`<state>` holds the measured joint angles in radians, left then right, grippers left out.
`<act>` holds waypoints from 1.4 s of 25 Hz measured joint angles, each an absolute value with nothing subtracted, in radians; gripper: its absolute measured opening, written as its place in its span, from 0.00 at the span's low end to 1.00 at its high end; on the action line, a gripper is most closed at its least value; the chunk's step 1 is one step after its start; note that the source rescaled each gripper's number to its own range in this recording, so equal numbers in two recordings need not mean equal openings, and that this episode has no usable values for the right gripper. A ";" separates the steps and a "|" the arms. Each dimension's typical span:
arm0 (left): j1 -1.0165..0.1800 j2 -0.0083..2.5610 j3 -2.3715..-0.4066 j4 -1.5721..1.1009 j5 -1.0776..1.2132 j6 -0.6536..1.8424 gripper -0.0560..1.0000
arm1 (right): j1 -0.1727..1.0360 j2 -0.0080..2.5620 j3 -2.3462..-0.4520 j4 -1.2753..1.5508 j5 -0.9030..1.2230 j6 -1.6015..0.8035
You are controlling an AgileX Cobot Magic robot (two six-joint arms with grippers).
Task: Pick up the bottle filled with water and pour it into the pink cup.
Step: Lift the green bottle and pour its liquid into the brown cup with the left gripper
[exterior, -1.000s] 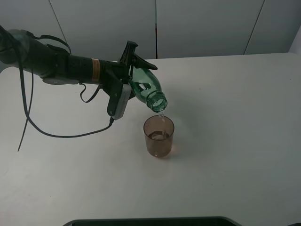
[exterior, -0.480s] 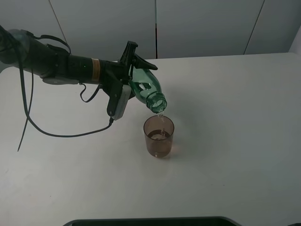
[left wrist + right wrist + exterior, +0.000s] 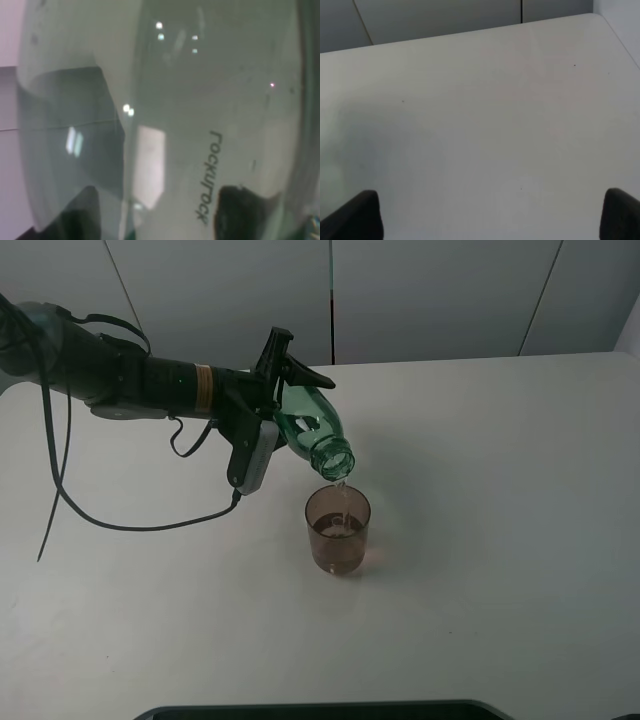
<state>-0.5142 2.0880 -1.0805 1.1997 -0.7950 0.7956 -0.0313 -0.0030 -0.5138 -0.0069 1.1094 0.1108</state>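
Note:
The green-tinted bottle (image 3: 312, 428) hangs tilted above the table, its open neck pointing down and right, just over the pink cup (image 3: 338, 531). A thin trickle of water falls from the neck into the cup, which stands upright with some liquid inside. My left gripper (image 3: 288, 378) is shut on the bottle's body, reaching in from the left. In the left wrist view the bottle (image 3: 190, 125) fills the whole frame, with liquid showing inside. My right gripper (image 3: 485, 216) is open over bare table, with only its two dark fingertips (image 3: 355, 215) showing. It is outside the exterior high view.
The white table (image 3: 500, 540) spreads around the cup. A black cable (image 3: 130, 525) loops down from the left arm onto the table at the left. A dark edge (image 3: 320, 708) runs along the near side. Pale wall panels stand behind.

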 joint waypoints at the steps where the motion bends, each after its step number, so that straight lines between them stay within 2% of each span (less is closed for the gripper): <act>1: -0.514 2.088 -1.080 1.200 -0.795 0.798 0.06 | -0.031 -0.003 -0.514 -0.007 1.109 0.111; 20: -0.514 2.088 -1.080 1.185 -0.819 0.814 0.06 | -0.031 -0.003 -0.514 -0.007 1.109 0.111; 27: -0.514 2.088 -1.080 1.151 -0.883 0.782 0.06 | -0.031 -0.003 -0.514 -0.007 1.109 0.111; 35: -0.514 2.088 -1.080 1.094 -1.053 0.618 0.06 | -0.031 -0.003 -0.514 -0.007 1.109 0.111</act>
